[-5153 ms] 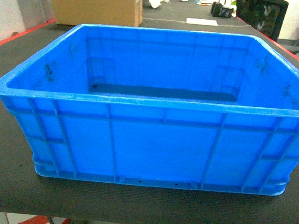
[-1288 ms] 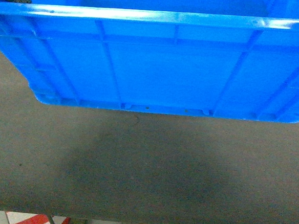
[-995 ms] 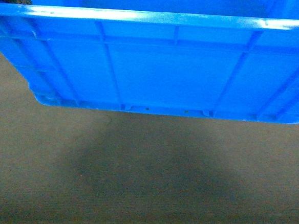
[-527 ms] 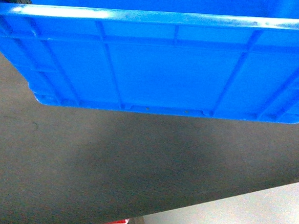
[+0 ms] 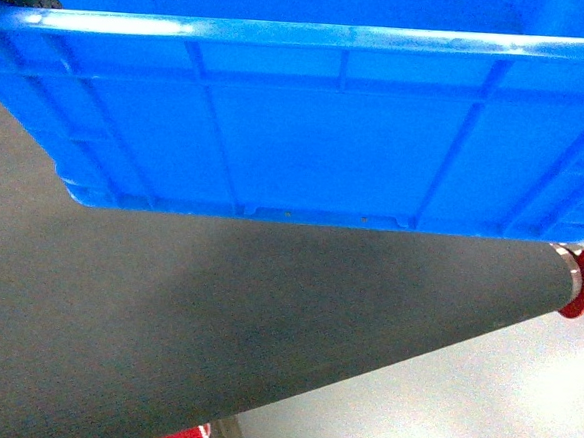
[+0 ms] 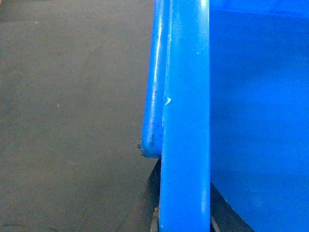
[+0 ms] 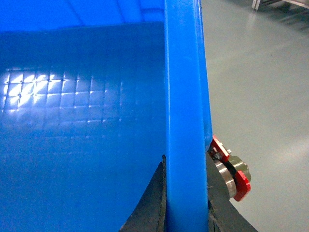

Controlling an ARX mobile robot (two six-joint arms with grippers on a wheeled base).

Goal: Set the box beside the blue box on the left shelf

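The left gripper [image 6: 186, 220] clamps the box's [image 5: 308, 130] left rim, one dark finger on each side of the wall. The right gripper [image 7: 186, 212] pinches the right rim the same way. Between them the box hangs above a dark grey table [image 5: 114, 327]. Just outside the right gripper, below the rim, sits a red corner cap [image 7: 231, 176]; beyond it lies pale floor [image 7: 260, 72].

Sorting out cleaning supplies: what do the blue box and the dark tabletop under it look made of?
The box looks like moulded plastic, glossy, with cast ribs and a shiny rim. The tabletop looks like a matte, finely textured mat, possibly rubber or felt; hard to tell.
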